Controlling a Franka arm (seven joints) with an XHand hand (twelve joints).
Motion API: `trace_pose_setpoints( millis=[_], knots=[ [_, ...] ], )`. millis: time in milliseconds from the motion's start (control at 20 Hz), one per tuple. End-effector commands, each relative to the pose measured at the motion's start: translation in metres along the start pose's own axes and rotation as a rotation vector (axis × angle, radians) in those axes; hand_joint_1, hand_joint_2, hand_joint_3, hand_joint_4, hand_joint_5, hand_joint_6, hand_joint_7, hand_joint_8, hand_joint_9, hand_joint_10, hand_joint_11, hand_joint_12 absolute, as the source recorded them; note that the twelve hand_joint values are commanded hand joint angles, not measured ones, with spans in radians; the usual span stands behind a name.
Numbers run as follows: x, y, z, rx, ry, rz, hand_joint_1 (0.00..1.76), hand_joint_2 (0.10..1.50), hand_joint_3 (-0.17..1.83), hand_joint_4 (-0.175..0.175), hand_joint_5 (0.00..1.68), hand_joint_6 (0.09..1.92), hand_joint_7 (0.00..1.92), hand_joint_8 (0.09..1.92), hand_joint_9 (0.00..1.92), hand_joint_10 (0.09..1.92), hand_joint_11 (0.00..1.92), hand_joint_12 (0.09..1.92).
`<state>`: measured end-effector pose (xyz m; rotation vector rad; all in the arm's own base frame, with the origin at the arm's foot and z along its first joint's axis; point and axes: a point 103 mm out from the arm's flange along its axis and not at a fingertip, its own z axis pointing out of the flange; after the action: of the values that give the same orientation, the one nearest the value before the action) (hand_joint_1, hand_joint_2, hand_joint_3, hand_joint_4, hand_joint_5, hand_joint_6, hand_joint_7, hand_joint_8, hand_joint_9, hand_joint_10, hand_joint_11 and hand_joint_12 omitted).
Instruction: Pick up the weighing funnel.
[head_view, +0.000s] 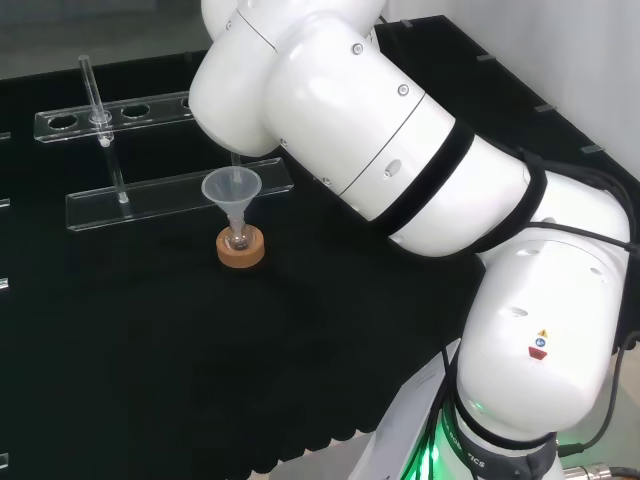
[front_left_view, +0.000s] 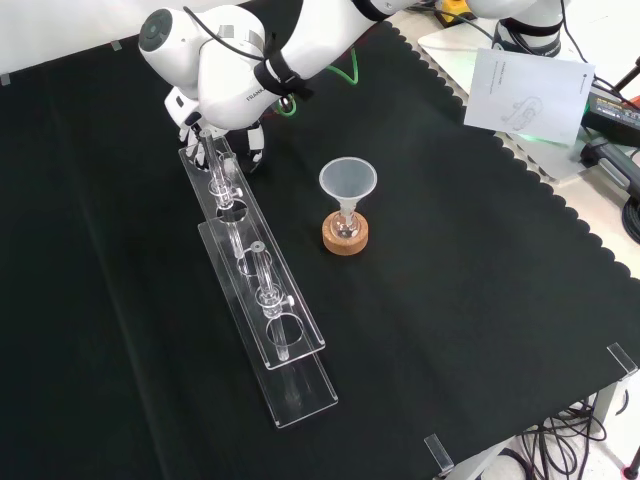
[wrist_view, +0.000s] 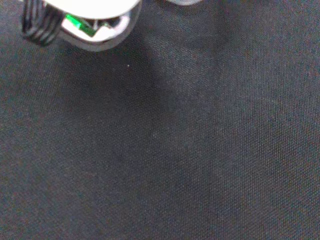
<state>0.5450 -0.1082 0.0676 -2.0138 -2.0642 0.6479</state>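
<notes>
In the front view the hand (front_left_view: 248, 148) sits low at the far end of a long clear rack (front_left_view: 262, 310). It is mostly covered by the arm's white wrist link (front_left_view: 215, 65), and what lies under the hand is hidden. In the wrist view a blurred white part of the hand (wrist_view: 90, 20) hangs over bare black cloth (wrist_view: 175, 150). In the head view the arm's big white links (head_view: 380, 140) block the spot where the hand works.
The big funnel (front_left_view: 347, 182) stands mouth up in a small flask on a cork ring (front_left_view: 346, 236), right of the rack in the front view. The rack (head_view: 160, 195) carries thin glass tubes (head_view: 95, 95). Open cloth spreads right of the funnel toward the scalloped edge (front_left_view: 560, 215).
</notes>
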Motion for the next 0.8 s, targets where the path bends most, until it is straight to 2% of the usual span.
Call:
trace_pose_setpoints(
  millis=[50, 100, 200, 400, 800],
  knots=[
    [-0.001, -0.002, -0.001, -0.02, -0.005, 0.012, 1.03, 0.76, 0.48, 0.131, 1.07, 0.77, 0.53, 0.67, 0.79, 0.51, 0.55, 1.29],
    [-0.002, -0.004, -0.002, -0.024, -0.006, 0.015, 1.06, 0.77, 0.48, 0.153, 1.12, 0.78, 0.55, 0.67, 0.8, 0.5, 0.55, 1.28],
    [-0.004, -0.006, -0.004, -0.033, 0.001, 0.021, 1.08, 0.73, 0.6, 0.171, 1.16, 0.83, 0.57, 0.65, 0.83, 0.48, 0.58, 1.26],
    [-0.006, -0.01, -0.009, -0.052, 0.005, 0.025, 1.09, 0.68, 0.72, 0.175, 1.15, 0.91, 0.59, 0.64, 0.86, 0.46, 0.61, 1.25],
    [-0.004, -0.025, -0.024, -0.084, 0.004, 0.034, 1.09, 0.68, 0.73, 0.175, 1.14, 0.95, 0.6, 0.65, 0.88, 0.46, 0.63, 1.25]
  ],
)
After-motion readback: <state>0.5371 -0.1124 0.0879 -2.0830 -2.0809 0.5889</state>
